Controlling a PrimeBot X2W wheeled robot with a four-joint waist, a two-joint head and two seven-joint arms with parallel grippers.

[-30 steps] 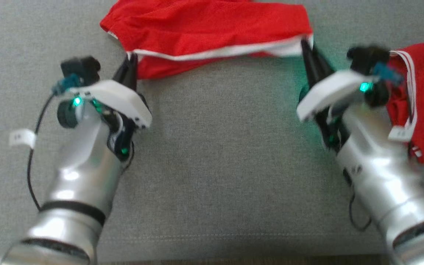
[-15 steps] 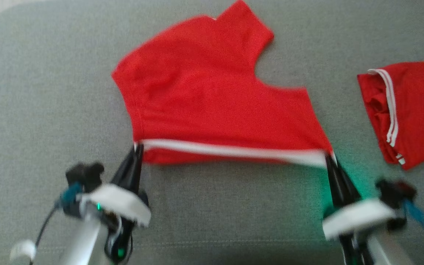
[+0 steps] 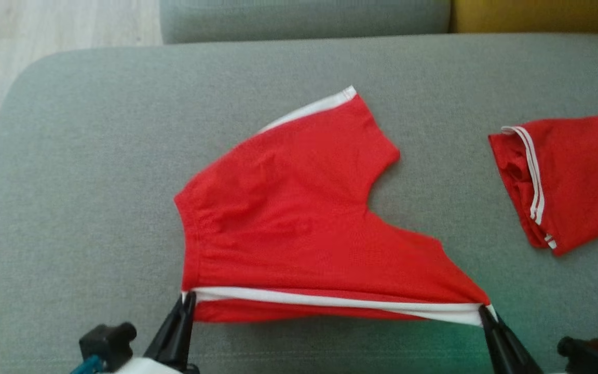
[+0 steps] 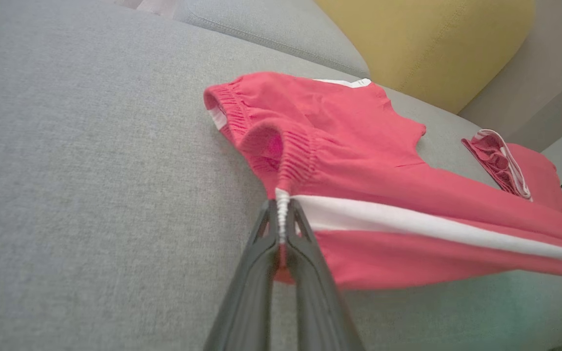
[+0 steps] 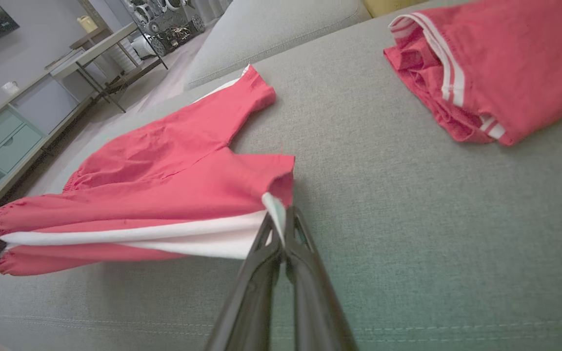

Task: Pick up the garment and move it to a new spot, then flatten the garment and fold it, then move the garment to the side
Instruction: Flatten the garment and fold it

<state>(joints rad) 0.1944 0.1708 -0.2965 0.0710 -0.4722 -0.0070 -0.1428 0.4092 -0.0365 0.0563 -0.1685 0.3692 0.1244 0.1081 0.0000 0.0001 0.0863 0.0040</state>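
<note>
The garment [image 3: 299,218], a pair of red shorts with a white stripe down each side, lies spread on the grey sofa cushion [image 3: 96,156], near the middle of the seat and towards its front edge. Its near side, the one with the white stripe, is stretched in a taut line between my two arms and sits a little off the fabric of the seat, with a shadow beneath it. The rest rests on the cushion, and one leg points away from me with its own white stripe along the far edge. My left jaws are closed tight on the gathered waistband end of that stripe, the two dark fingers [image 4: 256,273] pressed together with only the cloth between them. My right jaws are closed the same way on the leg-hem end of the stripe, the fingers [image 5: 305,278] meeting on the white corner. Well apart from the shorts, off to my right on the same cushion, lies a second red garment [image 3: 574,176] with thin white stripes, folded into a compact stack. Beyond the seat a yellow cushion [image 4: 432,44] stands at the back right, and pale floor [image 3: 44,31] shows at the far left.
</note>
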